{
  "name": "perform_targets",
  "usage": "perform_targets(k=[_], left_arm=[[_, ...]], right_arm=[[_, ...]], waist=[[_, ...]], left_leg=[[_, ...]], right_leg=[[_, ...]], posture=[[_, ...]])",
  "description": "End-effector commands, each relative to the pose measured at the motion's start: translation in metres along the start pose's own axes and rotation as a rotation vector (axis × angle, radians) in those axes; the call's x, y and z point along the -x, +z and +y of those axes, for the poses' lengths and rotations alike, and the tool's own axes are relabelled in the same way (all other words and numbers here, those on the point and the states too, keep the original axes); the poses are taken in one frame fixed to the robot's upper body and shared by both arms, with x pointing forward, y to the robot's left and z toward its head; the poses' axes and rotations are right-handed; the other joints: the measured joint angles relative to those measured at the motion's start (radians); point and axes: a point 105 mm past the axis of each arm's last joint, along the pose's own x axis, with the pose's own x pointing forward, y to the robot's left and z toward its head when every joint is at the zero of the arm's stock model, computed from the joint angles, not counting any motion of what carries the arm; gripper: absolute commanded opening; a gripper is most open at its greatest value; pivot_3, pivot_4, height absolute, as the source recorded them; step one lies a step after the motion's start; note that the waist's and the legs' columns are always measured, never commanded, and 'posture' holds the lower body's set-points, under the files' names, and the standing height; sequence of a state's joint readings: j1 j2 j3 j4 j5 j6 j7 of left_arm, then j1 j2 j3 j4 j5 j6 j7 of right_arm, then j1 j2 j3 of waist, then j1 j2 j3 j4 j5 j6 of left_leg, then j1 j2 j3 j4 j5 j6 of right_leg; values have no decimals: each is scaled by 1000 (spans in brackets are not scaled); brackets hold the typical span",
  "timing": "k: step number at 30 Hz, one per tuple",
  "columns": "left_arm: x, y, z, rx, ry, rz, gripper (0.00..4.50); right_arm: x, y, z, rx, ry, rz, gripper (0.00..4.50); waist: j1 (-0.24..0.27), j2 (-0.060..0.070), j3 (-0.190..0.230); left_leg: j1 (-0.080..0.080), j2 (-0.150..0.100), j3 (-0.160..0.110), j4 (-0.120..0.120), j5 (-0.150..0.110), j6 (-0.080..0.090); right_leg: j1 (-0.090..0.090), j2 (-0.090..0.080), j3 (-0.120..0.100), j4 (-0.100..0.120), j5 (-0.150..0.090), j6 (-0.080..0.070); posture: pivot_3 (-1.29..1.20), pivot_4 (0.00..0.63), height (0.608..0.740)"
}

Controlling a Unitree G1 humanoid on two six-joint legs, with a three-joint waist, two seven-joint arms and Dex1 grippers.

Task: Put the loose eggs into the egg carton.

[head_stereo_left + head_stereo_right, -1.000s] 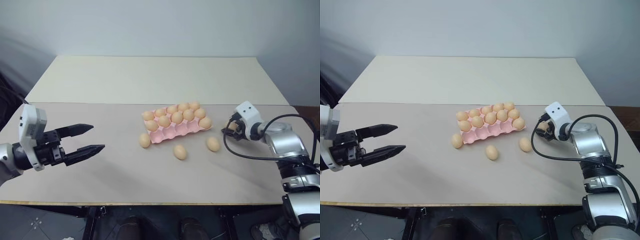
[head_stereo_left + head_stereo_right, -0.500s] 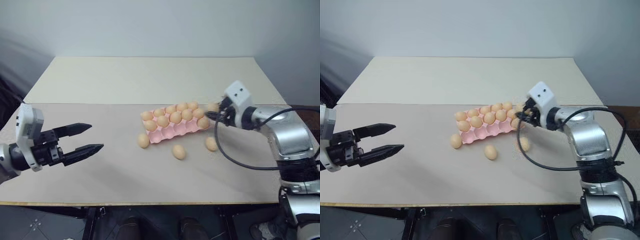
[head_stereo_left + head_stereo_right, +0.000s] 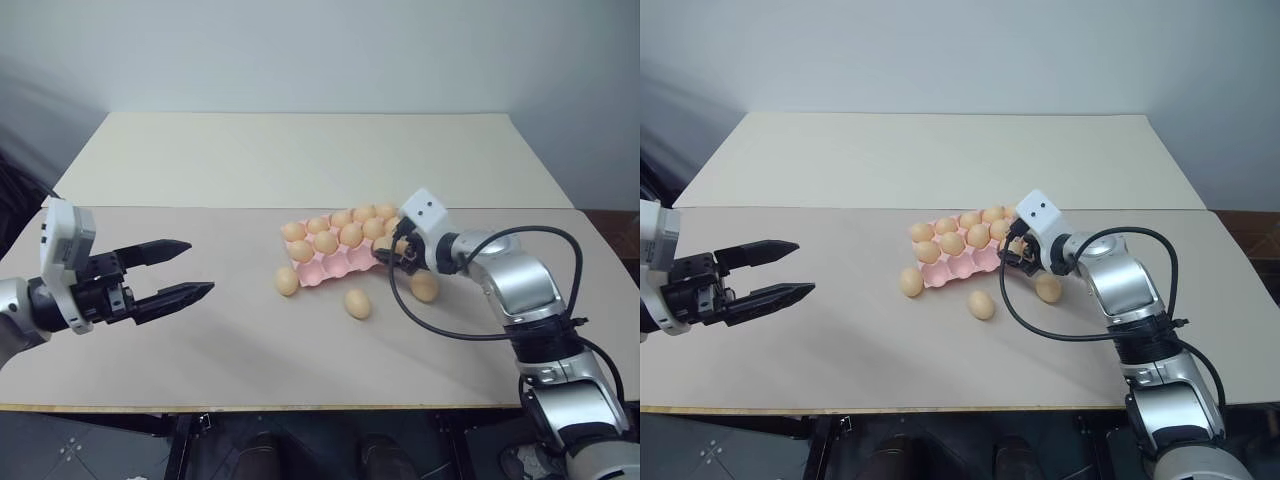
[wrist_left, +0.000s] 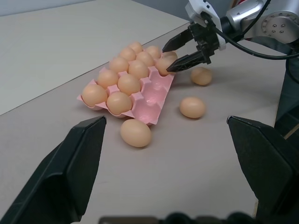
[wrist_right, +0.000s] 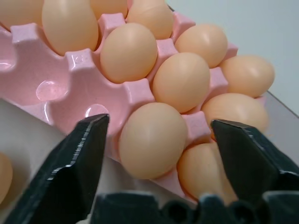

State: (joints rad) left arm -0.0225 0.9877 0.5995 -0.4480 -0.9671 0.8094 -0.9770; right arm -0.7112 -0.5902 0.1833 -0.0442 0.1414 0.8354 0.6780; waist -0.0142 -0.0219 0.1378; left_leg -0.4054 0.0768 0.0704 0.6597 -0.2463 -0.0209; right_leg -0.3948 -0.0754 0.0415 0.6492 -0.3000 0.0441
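Note:
The pink egg carton [image 3: 340, 265] lies mid-table with its two far rows full of eggs and empty cups along the near row. My right gripper [image 3: 385, 249] is open at the carton's right near corner. An egg [image 5: 153, 140] sits in the near-row cup next to the corner cup, between its spread fingers [image 5: 70, 172]. Three loose eggs lie on the table: one [image 3: 287, 281] at the carton's left end, one [image 3: 358, 303] in front of it, one [image 3: 424, 286] under my right forearm. My left gripper [image 3: 200, 266] hovers open and empty far to the left.
The table's front edge [image 3: 300, 405] runs well below the loose eggs. A paler board [image 3: 300, 155] covers the far half of the table. A black cable [image 3: 440, 330] loops from my right wrist down over the table beside the rightmost egg.
My right gripper carried an egg leftward from beside the carton to its right near corner, then opened. The egg now rests in the cup. The left arm stayed put.

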Motion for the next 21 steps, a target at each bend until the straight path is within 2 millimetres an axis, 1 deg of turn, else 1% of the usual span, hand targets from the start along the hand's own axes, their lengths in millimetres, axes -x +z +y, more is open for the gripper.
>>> perform_targets(k=[1,2,3,5,6,8,11,12,14,15,18,21], left_arm=[[7,8,-1,-37,12,-7,4500],[8,8,-1,-38,16,-2,4500],[10,7,-1,-37,20,2,4500],[16,5,1,-35,32,12,4500],[20,4,4,-31,50,2,4500],[27,3,10,-23,80,-23,4500],[37,-5,17,-29,116,-33,4500],[39,-8,17,-26,115,-29,4500],[41,-12,16,-19,106,-25,4500],[40,-13,15,-18,99,-22,4500],[38,-14,12,-20,79,-24,4500],[35,-12,9,-24,54,-24,4500]], right_arm=[[35,38,-8,30,-7,-120,4494],[44,41,-9,27,1,-137,4494],[57,41,-11,21,14,-154,4494],[74,38,-14,14,33,-179,4494],[85,29,-18,29,36,-185,4494],[99,18,-23,57,40,-199,4494],[124,-10,-28,84,72,-218,4494],[130,-24,-29,101,83,-181,4494],[136,-42,-27,107,106,-134,4494],[136,-47,-26,99,110,-124,4494],[131,-46,-22,92,123,-140,4494],[125,-44,-19,84,135,-143,4494]], waist=[[1,0,0],[2,0,0],[2,0,0],[4,0,0],[6,0,0],[12,0,0],[12,0,0],[12,0,0],[11,0,0],[7,0,0],[-6,0,0],[-6,0,0]], left_leg=[[-1,0,0,0,0,0],[-1,0,0,0,0,0],[-1,0,0,0,0,0],[-1,0,0,0,0,0],[-1,0,0,0,0,1],[1,0,0,0,0,1],[4,0,0,0,0,1],[5,0,0,0,-1,1],[6,0,0,0,-1,1],[6,0,1,0,-1,1],[6,0,1,0,0,1],[7,1,1,-1,-1,1]], right_leg=[[0,0,0,0,0,0],[-1,0,0,0,0,0],[-1,0,0,0,0,0],[0,0,0,0,0,0],[1,0,-1,-1,0,0],[3,0,-2,-2,0,0],[6,0,-1,-2,0,0],[6,0,-1,-2,0,0],[7,0,0,-2,0,0],[6,0,0,-2,0,0],[6,0,1,-1,0,0],[6,1,1,-1,0,0]], posture=[[0,150,740],[0,150,740],[0,150,740],[0,150,740],[0,150,740],[0,150,740],[0,150,740],[0,150,740],[0,150,740],[0,150,740],[0,150,740],[0,150,740]])
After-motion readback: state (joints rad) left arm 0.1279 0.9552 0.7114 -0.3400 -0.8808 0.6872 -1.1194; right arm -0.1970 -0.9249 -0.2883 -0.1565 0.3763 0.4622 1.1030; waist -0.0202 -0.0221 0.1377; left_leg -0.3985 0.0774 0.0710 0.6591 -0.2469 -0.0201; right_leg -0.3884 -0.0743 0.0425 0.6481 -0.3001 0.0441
